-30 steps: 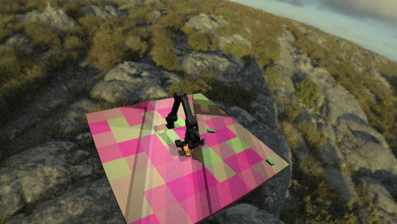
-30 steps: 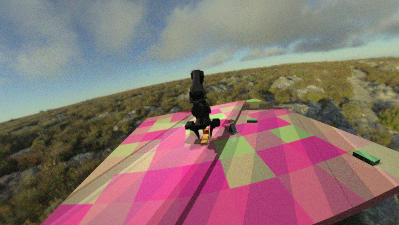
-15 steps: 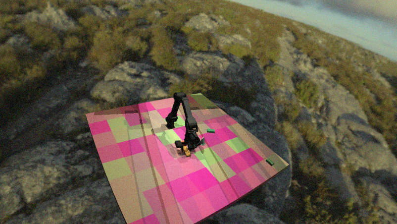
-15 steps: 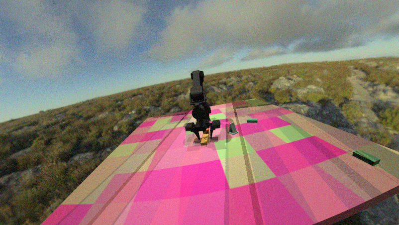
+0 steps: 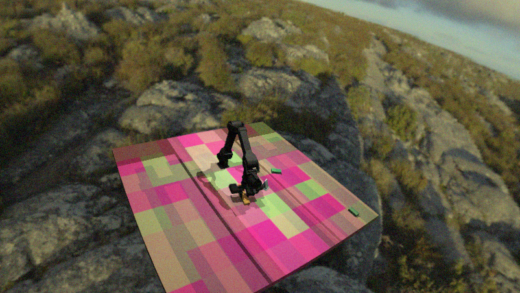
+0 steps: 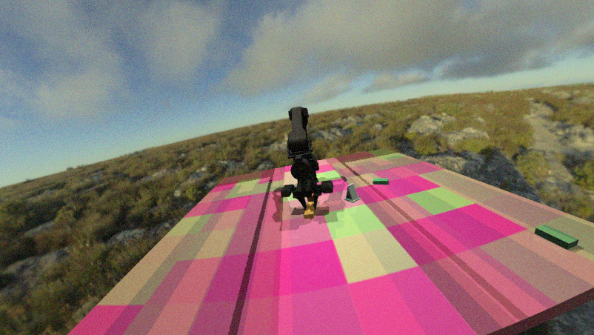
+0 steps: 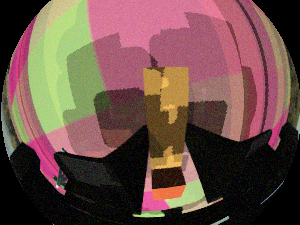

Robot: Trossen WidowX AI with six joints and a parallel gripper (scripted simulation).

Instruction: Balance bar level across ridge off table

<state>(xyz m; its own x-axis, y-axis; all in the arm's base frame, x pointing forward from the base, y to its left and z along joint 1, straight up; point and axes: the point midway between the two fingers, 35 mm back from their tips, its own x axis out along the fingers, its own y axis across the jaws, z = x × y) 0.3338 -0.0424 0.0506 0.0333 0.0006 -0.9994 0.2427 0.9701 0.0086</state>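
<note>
Between the fingertips of the gripper (image 5: 244, 196) (image 6: 309, 207) (image 7: 167, 134) sits the bar (image 5: 246, 200) (image 6: 309, 214) (image 7: 175, 89), a yellow-orange strip lying low against the table (image 5: 262, 233) (image 6: 307, 266) (image 7: 120, 19). The fingers stand close on either side of it and appear to pinch it, one along each long side. An orange-red piece (image 6: 312, 195) (image 7: 168, 192) sits at the end of the bar nearer the robot, so the weight may well be uneven.

To the gripper's left, near but apart from it, the grey-green ridge (image 5: 265, 185) (image 6: 352, 193) (image 7: 61, 180) stands upright with nothing across it. Farther out on that same side lie two green blocks (image 5: 276, 170) (image 5: 353, 211) (image 6: 380, 181) (image 6: 556, 236), which seem to have no part in the job.

The step in hand looks to be the grasp. Next comes a firm squeeze, a straight lift higher than the ridge, then a move leftward and a turn if needed to cross its top. The balance point probably lies toward the orange-red end rather than mid-length; a poor guess would tip the bar on release.
</note>
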